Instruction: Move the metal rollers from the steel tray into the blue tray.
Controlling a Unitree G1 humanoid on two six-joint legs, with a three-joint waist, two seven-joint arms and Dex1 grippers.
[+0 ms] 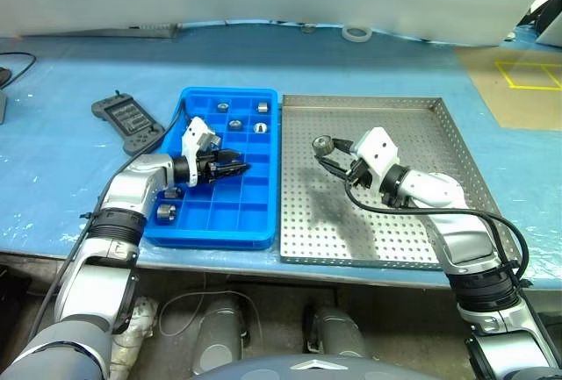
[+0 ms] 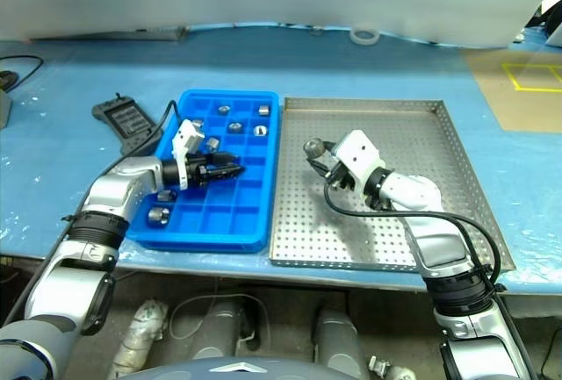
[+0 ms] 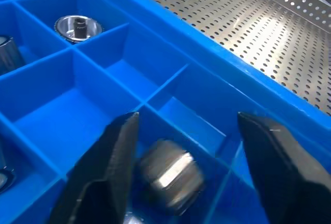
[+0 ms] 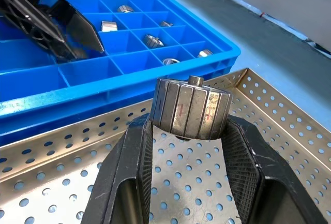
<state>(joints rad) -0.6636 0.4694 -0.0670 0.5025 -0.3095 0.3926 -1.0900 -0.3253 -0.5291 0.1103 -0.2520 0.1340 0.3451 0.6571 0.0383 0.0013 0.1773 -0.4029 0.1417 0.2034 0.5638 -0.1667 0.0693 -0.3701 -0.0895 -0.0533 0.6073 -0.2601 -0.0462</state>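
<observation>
My left gripper (image 1: pixel 241 168) hovers low over the blue tray (image 1: pixel 255 200), its fingers open. A metal roller (image 3: pixel 170 175) lies loose between them in a compartment near the tray's right wall. Several more rollers (image 1: pixel 235 122) sit in the far cells, and two rollers rest in the near-left cells. My right gripper (image 1: pixel 326 150) hangs over the far left part of the steel tray (image 1: pixel 395 240) and is shut on a ribbed metal roller (image 4: pixel 191 110), held clear of the perforated floor.
A black handheld remote (image 1: pixel 127 121) lies left of the blue tray. A white tape roll (image 1: pixel 356 33) sits at the table's far edge. Brown board with yellow tape marks (image 1: pixel 527 77) is at the far right.
</observation>
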